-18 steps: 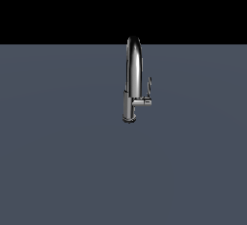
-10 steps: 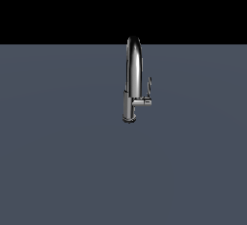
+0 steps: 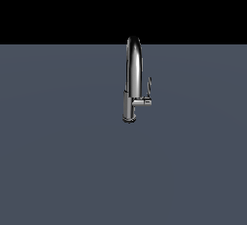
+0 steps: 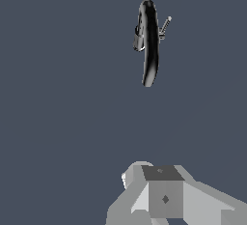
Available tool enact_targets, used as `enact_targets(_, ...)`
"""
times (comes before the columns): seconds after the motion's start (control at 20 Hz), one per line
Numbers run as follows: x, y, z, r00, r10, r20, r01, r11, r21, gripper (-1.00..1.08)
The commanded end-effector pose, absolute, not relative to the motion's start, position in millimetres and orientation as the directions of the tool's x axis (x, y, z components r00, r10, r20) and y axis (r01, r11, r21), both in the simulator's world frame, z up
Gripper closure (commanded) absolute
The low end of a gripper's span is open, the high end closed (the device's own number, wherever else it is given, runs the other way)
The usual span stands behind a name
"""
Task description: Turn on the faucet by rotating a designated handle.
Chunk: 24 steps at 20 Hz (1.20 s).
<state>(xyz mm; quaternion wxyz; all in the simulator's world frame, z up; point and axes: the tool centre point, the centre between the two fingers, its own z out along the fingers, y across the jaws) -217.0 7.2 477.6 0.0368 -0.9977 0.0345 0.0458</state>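
So in the exterior view the faucet point(image 3: 131, 81) stands a bit right of centre on the flat grey surface point(image 3: 58, 161), and the handle point(image 3: 147, 91) pokes off its body toward the exterior view's right, thin lever tilted upward. No arm visible there. In the wrist view the gripper point(image 4: 161, 195) sits at the bottom edge, well apart from the faucet point(image 4: 149, 40) up top; can't tell if the fingers are spread or pressed together. Handle point(image 4: 164, 26) is far ahead, so there's a long reach first, I'd guess.
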Motion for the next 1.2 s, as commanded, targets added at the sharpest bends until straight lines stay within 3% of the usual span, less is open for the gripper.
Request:
enact_targets(0.0, -205, 6, 476, 0.988, -0.090, -0.123, -0.102, -0.990, -0.093, 1.08)
enact_targets(1.15, -78, -22, 430, 0.825, -0.292, -0.484, -0.468, -0.834, -0.294, 1.08)
